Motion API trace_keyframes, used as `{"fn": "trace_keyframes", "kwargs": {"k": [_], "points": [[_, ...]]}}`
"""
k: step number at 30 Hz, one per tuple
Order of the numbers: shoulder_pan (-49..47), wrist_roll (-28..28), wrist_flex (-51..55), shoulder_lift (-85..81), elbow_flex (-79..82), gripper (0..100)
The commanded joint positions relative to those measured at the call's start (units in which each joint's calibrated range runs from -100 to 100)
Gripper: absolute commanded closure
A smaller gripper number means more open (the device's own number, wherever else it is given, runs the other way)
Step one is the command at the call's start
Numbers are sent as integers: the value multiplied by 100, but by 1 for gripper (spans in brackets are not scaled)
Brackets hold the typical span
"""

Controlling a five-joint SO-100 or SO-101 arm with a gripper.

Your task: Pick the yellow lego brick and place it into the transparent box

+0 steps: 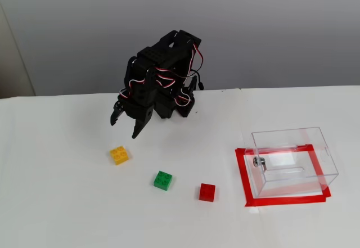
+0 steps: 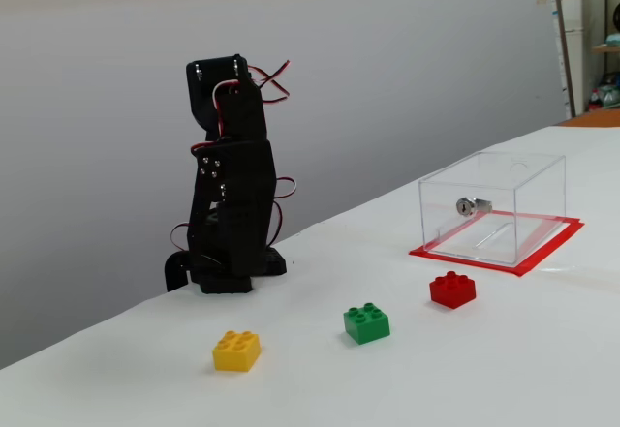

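The yellow lego brick (image 1: 119, 155) lies on the white table left of centre; it also shows at the front in the other fixed view (image 2: 237, 350). The transparent box (image 1: 315, 147) stands empty at the right inside a red tape frame, with a metal knob (image 1: 257, 162) on its left wall; it appears at the right in the other fixed view (image 2: 538, 190). My gripper (image 1: 122, 130) hangs from the folded black arm (image 2: 231, 214), open and empty, fingertips pointing down, a short way behind and above the yellow brick.
A green brick (image 1: 163, 180) and a red brick (image 1: 207, 192) lie in a row between the yellow brick and the box. Red tape (image 1: 242, 172) marks the box's place. A grey wall stands behind the table.
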Motion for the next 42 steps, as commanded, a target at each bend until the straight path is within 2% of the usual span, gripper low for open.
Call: {"fn": "trace_keyframes", "kwargs": {"k": [1,19,32,42], "points": [[99,-8,-222,412,-222,70],[321,-13,-927,1489,-231,70],[395,-24,-1528,1608,-158,70],[447,-462,-1623,2194,-213,70]]}}
